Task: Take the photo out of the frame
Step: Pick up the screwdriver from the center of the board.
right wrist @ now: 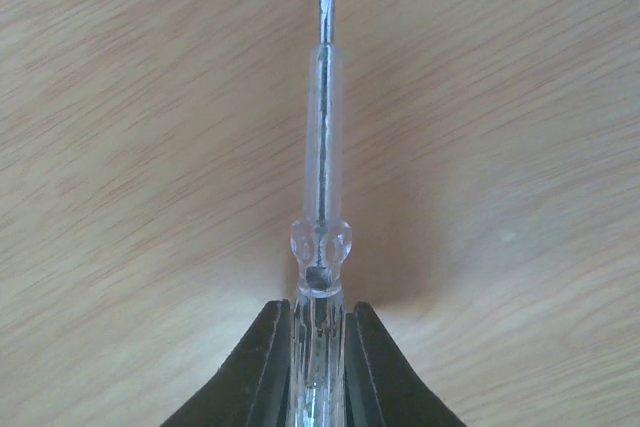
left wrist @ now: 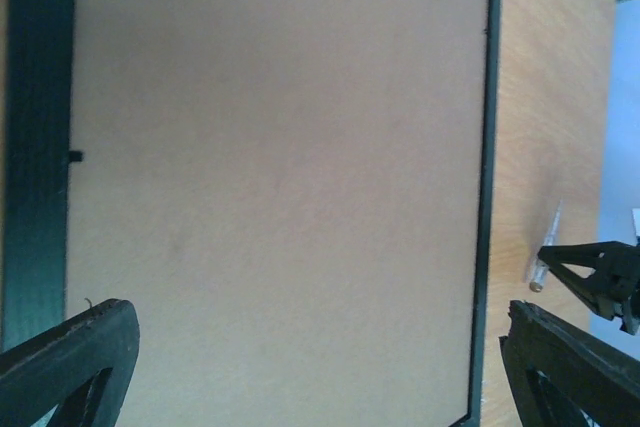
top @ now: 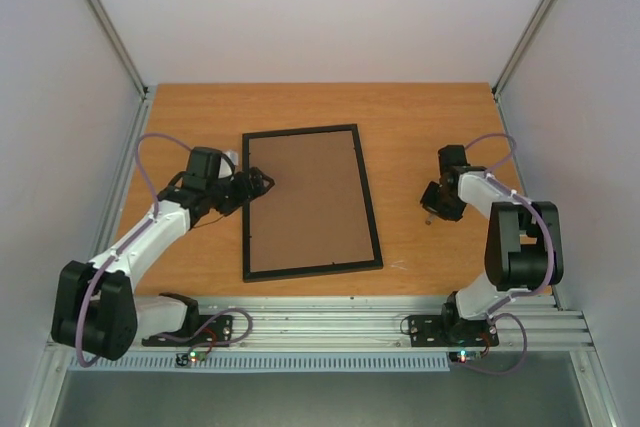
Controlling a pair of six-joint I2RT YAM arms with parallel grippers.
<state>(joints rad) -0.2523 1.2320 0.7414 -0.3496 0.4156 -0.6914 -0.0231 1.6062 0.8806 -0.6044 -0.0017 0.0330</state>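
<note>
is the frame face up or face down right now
Face down. The black frame lies flat on the table with its brown backing board facing up at the camera.

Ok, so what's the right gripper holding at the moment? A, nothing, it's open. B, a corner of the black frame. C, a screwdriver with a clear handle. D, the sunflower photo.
C: in the right wrist view, the right gripper is closed on the clear handle of a screwdriver, whose flat metal blade points away over the bare wood.
</note>
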